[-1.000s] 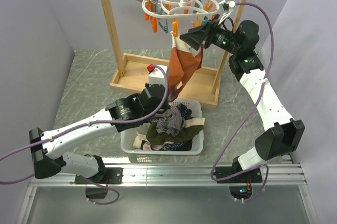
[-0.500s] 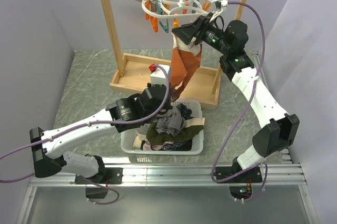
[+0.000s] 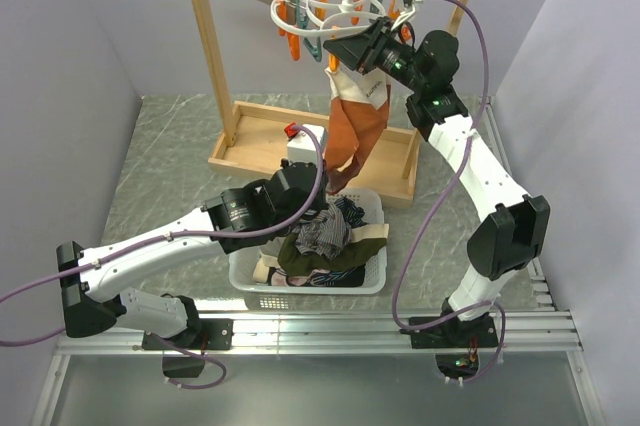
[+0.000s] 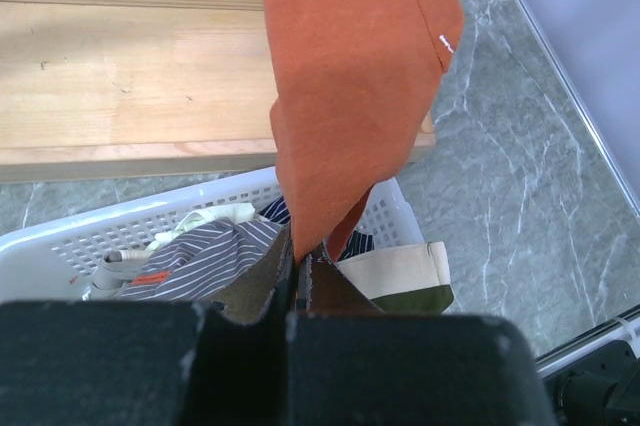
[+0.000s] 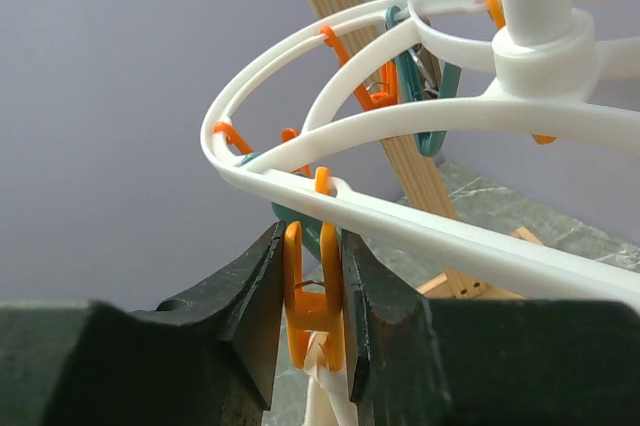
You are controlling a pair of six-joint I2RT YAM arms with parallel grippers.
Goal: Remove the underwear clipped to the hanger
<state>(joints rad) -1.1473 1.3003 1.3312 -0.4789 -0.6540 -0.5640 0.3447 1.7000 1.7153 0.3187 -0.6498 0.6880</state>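
The white hanger (image 3: 322, 8) hangs by its hook from the wooden rail, with orange and teal pegs under its rings. One rust-orange underwear (image 3: 352, 136) with a white top edge dangles from an orange peg (image 5: 314, 304). My right gripper (image 3: 340, 54) is at that peg, and in the right wrist view its jaws (image 5: 313, 298) press both peg handles just under the hanger's ring (image 5: 440, 231). My left gripper (image 3: 322, 186) is shut on the underwear's bottom tip (image 4: 350, 76), with the pinch (image 4: 298, 264) right above the basket.
A white basket (image 3: 250, 281) below the hanger holds several cloth pieces, among them striped grey (image 4: 200, 256) and cream with olive (image 4: 405, 281). The wooden rack's post (image 3: 210, 46) and its base board (image 4: 130, 76) stand behind it. Grey walls close in on both sides.
My right gripper has moved up and left to the hanger and closed from wide open onto the orange peg. The left gripper and the held cloth tip have stayed put.
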